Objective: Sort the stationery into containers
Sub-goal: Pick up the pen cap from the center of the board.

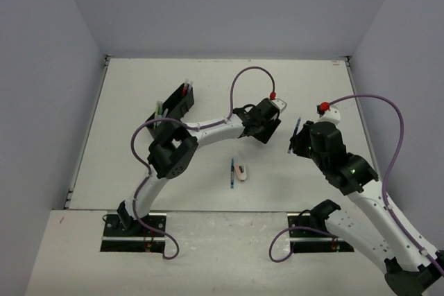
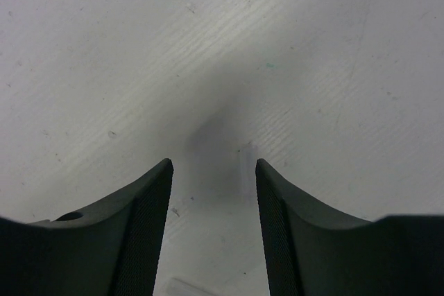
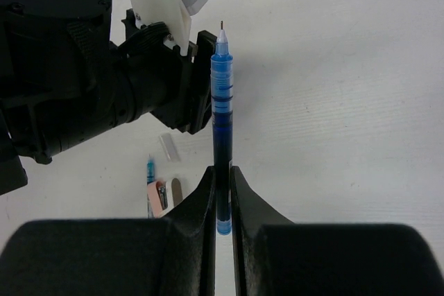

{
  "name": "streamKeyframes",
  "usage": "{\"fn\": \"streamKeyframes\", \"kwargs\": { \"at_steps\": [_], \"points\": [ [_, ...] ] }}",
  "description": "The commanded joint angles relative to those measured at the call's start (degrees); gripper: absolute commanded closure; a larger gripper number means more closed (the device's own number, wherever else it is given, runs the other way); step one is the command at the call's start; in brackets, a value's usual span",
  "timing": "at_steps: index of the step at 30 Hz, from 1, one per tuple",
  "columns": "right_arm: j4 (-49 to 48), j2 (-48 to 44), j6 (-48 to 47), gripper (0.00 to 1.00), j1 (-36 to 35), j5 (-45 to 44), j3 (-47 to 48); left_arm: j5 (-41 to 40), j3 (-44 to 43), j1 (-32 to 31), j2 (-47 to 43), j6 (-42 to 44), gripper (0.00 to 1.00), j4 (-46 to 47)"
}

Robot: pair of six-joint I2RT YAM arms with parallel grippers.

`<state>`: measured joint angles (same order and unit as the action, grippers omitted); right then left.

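Note:
My right gripper (image 3: 222, 170) is shut on a blue pen (image 3: 221, 102) that stands upright, tip up. From above, this gripper (image 1: 300, 142) and the pen (image 1: 297, 132) hang right of centre. The left gripper (image 1: 258, 132) reaches to mid-table; in its own view the left gripper (image 2: 214, 164) is open over bare table, with a faint clear cap-like piece (image 2: 246, 164) lying by the right fingertip. Another blue pen (image 1: 232, 173) and a pinkish-white stapler (image 1: 241, 171) lie on the table nearer the arm bases. The black organiser tray (image 1: 186, 105) at back left holds several pens.
The left arm's elbow (image 1: 170, 154) rises beside the tray. A purple cable (image 1: 243, 77) loops over the table behind the left gripper. White walls close the table at the back and sides. The left gripper's body (image 3: 104, 88) fills the left of the right wrist view.

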<state>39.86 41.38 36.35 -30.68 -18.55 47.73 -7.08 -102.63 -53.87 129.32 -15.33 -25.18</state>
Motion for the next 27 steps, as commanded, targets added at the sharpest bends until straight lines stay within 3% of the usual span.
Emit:
{"fn": "streamKeyframes", "kwargs": {
  "at_steps": [1,13,17,19,27],
  "points": [
    [-0.04,-0.54,-1.45,1.0,0.27,0.29,-0.18,0.81,-2.4,0.25,0.22,1.88,0.47,-0.72],
    [-0.04,0.19,-1.98,1.0,0.27,1.32,-0.18,2.69,-1.91,-0.67,3.66,1.27,0.55,0.09],
    [-0.04,0.11,-1.98,1.0,0.27,1.48,-0.27,2.6,-1.28,-0.8,5.02,1.34,0.65,0.06],
    [-0.04,-0.06,-2.06,1.0,0.27,1.49,-0.27,2.54,-0.95,-0.8,5.38,1.35,0.81,-0.1],
    [-0.04,0.05,-2.13,1.0,0.27,2.52,-0.12,0.32,3.08,-0.86,1.9,0.45,0.9,-0.74]
  ]
}}
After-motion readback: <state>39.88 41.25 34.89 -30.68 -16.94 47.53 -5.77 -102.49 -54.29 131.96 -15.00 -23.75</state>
